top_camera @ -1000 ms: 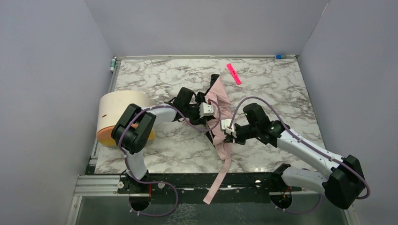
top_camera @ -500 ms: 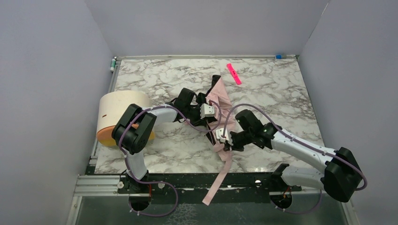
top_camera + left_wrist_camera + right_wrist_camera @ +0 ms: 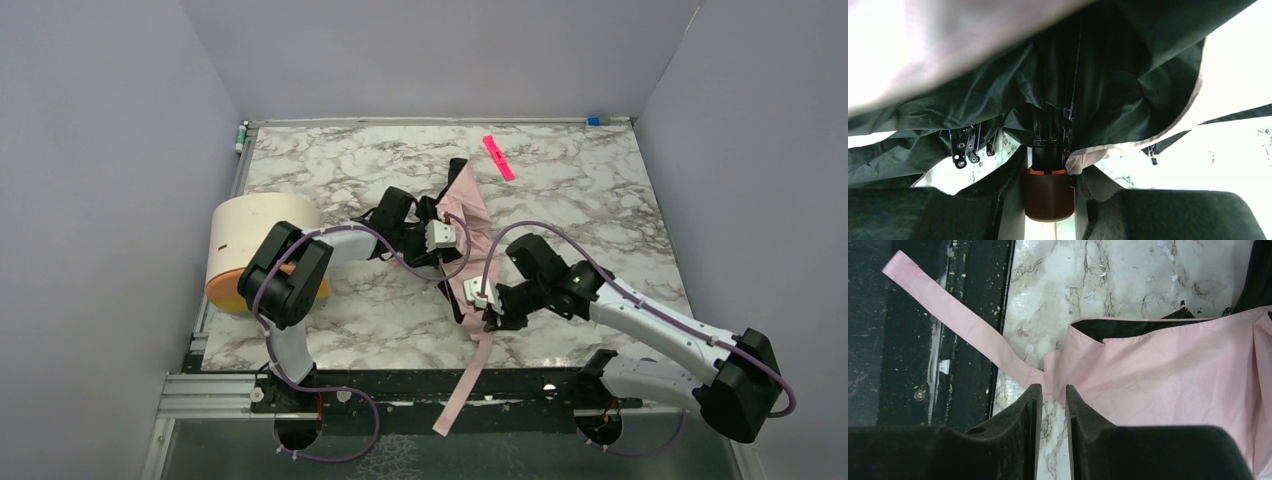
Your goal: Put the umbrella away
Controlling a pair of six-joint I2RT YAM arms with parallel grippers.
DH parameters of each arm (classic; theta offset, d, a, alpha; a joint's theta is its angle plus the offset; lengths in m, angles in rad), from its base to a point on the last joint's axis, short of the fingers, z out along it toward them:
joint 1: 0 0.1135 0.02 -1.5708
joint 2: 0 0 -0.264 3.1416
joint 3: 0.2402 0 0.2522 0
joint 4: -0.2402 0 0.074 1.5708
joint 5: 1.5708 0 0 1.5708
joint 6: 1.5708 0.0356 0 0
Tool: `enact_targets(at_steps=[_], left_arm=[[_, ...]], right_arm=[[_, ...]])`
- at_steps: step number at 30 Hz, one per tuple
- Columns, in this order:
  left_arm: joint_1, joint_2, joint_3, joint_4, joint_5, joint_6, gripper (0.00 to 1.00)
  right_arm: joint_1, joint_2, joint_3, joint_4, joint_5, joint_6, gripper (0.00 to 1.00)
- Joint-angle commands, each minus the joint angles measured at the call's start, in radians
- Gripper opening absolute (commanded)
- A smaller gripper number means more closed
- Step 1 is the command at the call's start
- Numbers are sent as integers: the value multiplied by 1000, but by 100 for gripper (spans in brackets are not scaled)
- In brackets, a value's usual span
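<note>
The umbrella lies folded and loose mid-table, pale pink outside, black lining inside. Its pink strap trails over the table's near edge, and also shows in the right wrist view. My left gripper is at the umbrella's left side. In its wrist view the left gripper is shut on the umbrella's dark, orange-rimmed hub. My right gripper is at the umbrella's near end. Its jaws are nearly together and empty, above the puckered fabric at the strap's root.
A cream cylinder with an orange end lies at the left edge behind the left arm. A bright pink flat strip lies at the back. A black rail runs along the near edge. Walls close in on three sides.
My right gripper has moved toward the near edge along the umbrella, down to the strap's root. The left arm and the strap have stayed put.
</note>
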Motion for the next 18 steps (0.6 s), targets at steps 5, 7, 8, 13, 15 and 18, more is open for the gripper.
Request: enact_targets(at_steps=[5,7,8,13,15,18], left_arm=[[20,-10,11,-4,-72,24,0],[20,-10,11,-7,-72,25,0],[19,-10,11,-7,-72,25,0],[20,-13,10,-7,-69,30,0],[20,-14,8,-9,-65,36,0],[20,-15,10,-26,-47,62,0]], right_arm=[[10,-90,62,-43,-11,40,30],[10,-124,34,45,-2,93,31],[10,-140,14,104,27,138,31],[10,-178,-106,389,142,274,29],[10,-159,-138,454,188,291,28],[10,-102,-159,464,196,272,28]])
